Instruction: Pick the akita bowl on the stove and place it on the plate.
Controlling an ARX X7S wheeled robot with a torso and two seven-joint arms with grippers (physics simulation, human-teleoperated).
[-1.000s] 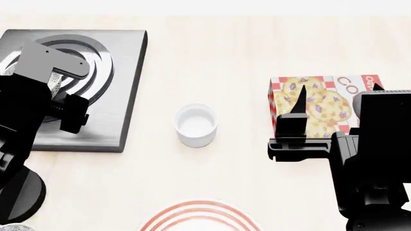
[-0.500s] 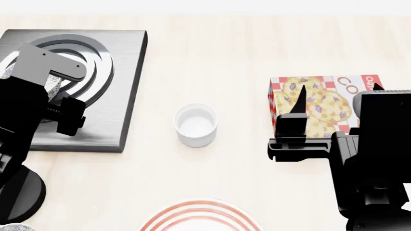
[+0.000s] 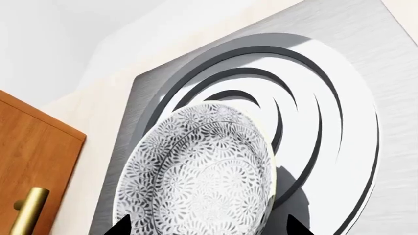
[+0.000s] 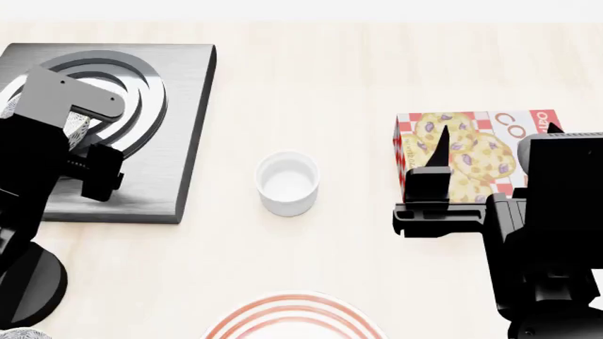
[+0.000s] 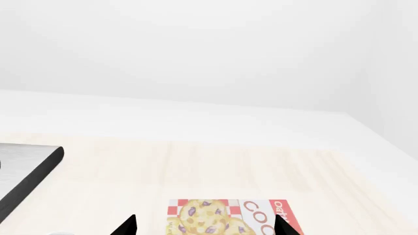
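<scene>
Left wrist view: bowl (image 3: 199, 176) fills the foreground, tipped so its patterned side faces the camera, over the burner rings of the stove (image 3: 339, 63); whether its foot touches the rings is hidden
Bowl place: on or just above the stove, over the left part of the rings; in the head view only a sliver of it (image 4: 78, 127) shows beside the left arm's grey housing
Handling, by judgement: stiff glazed ceramic, light for its look, smooth and likely slippery on the curved wall; brittle if dropped on the stove's metal; the deep wall and narrow foot make it prone to tip
Where to hold, by judgement: across the rim, one finger inside and one outside the wall, or across the body at its widest; not at the foot
Left gripper (image 3: 205, 227): two dark fingertips (image 3: 121, 227) stand either side of the bowl, spread about as wide as the bowl; contact with the wall is out of frame, so grip or mere straddle cannot be told
Right gripper (image 5: 203, 225): tips well apart, holding nothing, above the cookie box (image 5: 228, 218), far from the stove
Plate (image 4: 294, 318): only its red-ringed far edge shows, well away from the stove, on the near side of the cup (image 4: 287, 182)
</scene>
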